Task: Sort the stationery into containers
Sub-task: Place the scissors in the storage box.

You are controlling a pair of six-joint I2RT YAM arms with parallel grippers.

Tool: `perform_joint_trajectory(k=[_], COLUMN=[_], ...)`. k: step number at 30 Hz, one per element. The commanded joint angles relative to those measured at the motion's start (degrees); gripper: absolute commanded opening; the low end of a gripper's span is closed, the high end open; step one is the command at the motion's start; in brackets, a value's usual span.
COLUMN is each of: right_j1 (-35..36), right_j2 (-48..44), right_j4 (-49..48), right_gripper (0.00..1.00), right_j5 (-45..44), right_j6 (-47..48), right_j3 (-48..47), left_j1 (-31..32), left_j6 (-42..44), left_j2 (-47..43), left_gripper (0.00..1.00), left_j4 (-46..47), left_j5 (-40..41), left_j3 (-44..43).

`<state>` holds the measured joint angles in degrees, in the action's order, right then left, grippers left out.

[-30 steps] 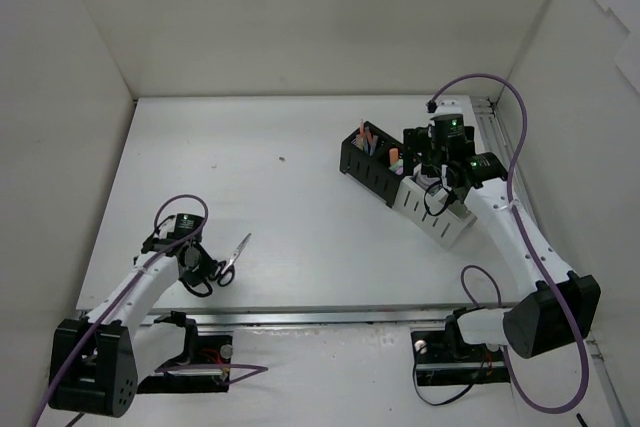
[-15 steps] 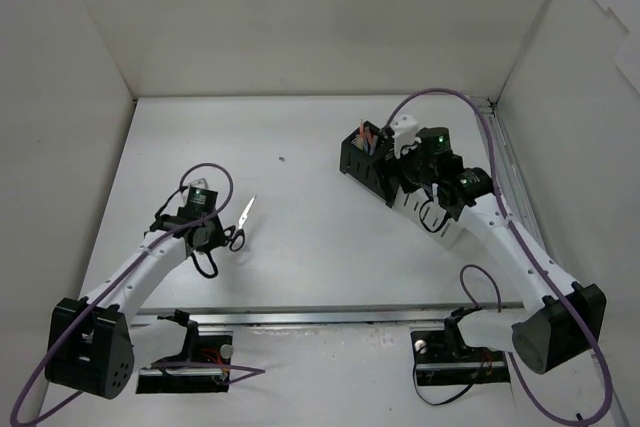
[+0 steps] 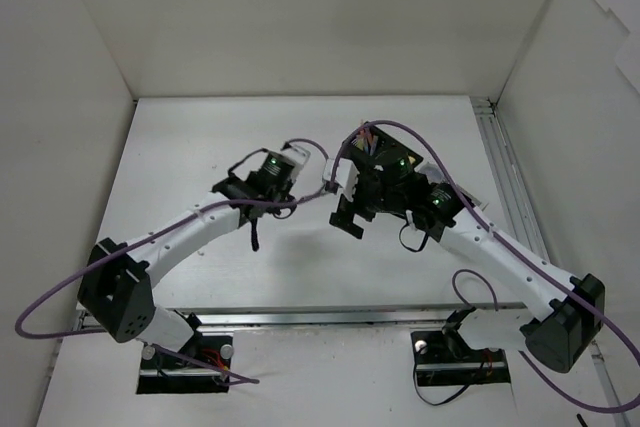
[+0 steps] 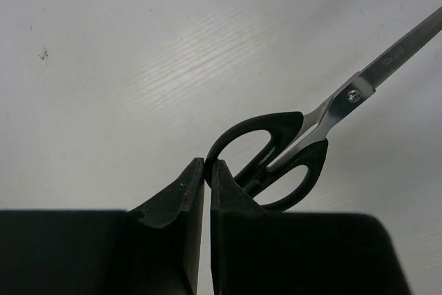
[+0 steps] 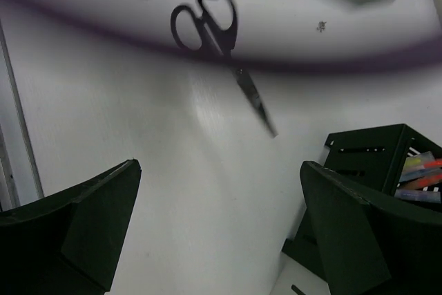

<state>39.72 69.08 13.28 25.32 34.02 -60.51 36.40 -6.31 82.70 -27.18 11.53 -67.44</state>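
The black-handled scissors (image 4: 293, 150) hang above the table, blades pointing up and to the right in the left wrist view. My left gripper (image 4: 207, 168) is shut on the rim of one handle loop. The right wrist view shows the scissors (image 5: 210, 29) ahead, hanging under the left gripper. My right gripper (image 5: 219, 165) is open with only bare table between its fingers. It sits mid-table (image 3: 350, 212), in front of the black container (image 3: 365, 145). That container (image 5: 369, 153) holds coloured pens (image 5: 423, 170). A corner of the white container (image 5: 293, 281) shows below it.
White walls enclose the table on three sides. A metal rail (image 3: 500, 177) runs along the right edge. A small dark speck (image 4: 43, 53) marks the table surface. The right arm covers most of the two containers in the top view.
My left gripper closed on the scissors at the front left and carried them right to the table's middle. My right arm swung left from over the containers to meet it.
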Motion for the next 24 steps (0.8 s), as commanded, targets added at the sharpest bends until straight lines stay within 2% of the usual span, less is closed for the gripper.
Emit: perform_joint_trajectory(k=[1,5,7,14,17,21,24], right_j1=[-0.52,-1.05,-2.63,-10.80,-13.96,-14.94,-14.59], right_j2=[3.07,6.24,6.94,6.16,7.12,10.98,15.02], right_j4=[-4.66,-4.23,-4.31,-8.70,-10.02,-10.55,-10.55], right_gripper=[0.98,0.98,0.98,0.98,0.98,0.98,0.98], right_j5=[0.08,-6.48,-5.91,9.47,14.22,20.79,26.26], right_j6=[-6.14,-15.54,-20.80,-25.84,-26.11,-26.20,-26.72], right_j3=[-8.37,-10.33,-10.24,-5.76,-5.76,-8.21,-10.49], left_j1=[6.82,9.56,11.05,11.59,12.19,13.25,14.39], left_j6=[9.20,11.48,12.89,17.82,19.40,22.47,24.32], left_j2=[0.01,-3.14,-4.90,-12.20,-15.53,-18.71,-19.85], left_gripper=[0.00,0.00,0.00,0.00,0.00,0.00,0.00], left_j4=[2.82,9.76,11.96,18.48,19.62,21.11,21.12], left_j5=[11.75,15.01,14.14,6.94,0.54,-7.36,-8.72], left_j3=[0.72,2.66,4.23,10.04,11.80,14.00,13.74])
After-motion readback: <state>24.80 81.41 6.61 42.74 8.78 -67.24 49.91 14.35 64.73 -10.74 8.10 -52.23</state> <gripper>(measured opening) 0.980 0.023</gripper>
